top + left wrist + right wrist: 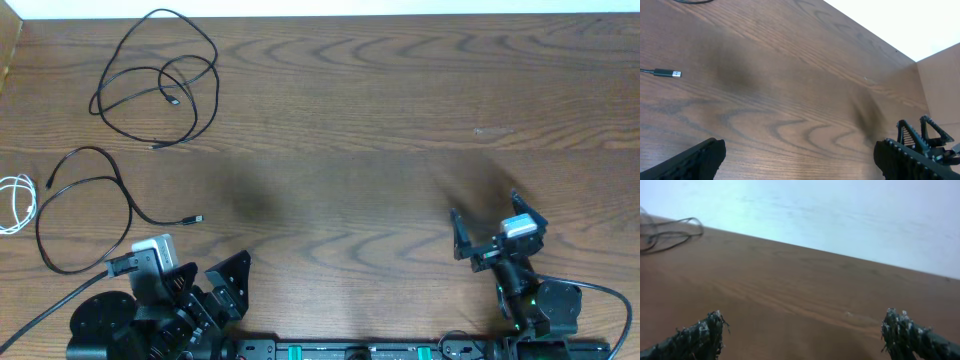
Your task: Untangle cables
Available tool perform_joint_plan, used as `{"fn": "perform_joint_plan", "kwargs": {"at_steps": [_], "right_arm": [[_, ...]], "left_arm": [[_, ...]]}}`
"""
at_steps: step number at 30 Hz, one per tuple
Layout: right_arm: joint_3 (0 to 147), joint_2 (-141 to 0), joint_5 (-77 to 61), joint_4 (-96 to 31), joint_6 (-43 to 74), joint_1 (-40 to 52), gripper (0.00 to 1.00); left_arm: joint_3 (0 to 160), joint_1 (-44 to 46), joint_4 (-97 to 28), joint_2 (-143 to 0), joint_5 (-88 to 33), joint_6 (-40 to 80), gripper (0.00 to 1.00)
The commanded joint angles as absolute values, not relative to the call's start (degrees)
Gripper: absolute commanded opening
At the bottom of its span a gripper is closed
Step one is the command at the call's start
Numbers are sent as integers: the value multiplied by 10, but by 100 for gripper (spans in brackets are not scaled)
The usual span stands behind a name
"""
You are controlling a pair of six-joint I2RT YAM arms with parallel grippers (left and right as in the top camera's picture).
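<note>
Spacing seems to be the whole story here. The far black cable (160, 80) lies in loose overlapping loops at the back left of the counter (380, 120). The near black cable (85, 215) makes one big loop closer to the robot. The white cable (15, 205) is bunched in a small coil at the left edge, partly cut off by the frame. It sits near the black one, but as far as I can tell they aren't crossing. My guess is they lie apart like this so each can be dealt with on its own.

The near black cable's tail runs left to right, and its plug (667, 73) points right toward the bare middle of the counter. The far cable's loops are stretched roughly front to back.

The left hand (210, 275) and right hand (492, 225) are both spread wide with nothing in them. They hover at the near edge, well apart from every cable, which looks like a rest pose to me.
</note>
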State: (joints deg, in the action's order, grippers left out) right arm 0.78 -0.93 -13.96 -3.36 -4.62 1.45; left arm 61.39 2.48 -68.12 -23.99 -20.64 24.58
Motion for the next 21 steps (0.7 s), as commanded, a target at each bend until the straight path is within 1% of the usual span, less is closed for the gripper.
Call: {"fn": "perform_joint_plan", "kwargs": {"at_steps": [1,2,4,11,21], "right_arm": [[3,-3,-36,-39,45,12,99],[3,-3,-9,-42,65,12,99],[3,-3,6,-43,65,12,99],[3,-3,0,-46,2,12,99],[3,-3,-2,-45,4,12,99]], "left_arm": [[618,28,-681,-238,-201,240,99],[618,28,-681,-238,-201,240,99],[618,28,-681,-238,-201,240,99],[618,28,-681,-238,-201,240,99],[618,28,-681,-238,-201,240,99]]}}
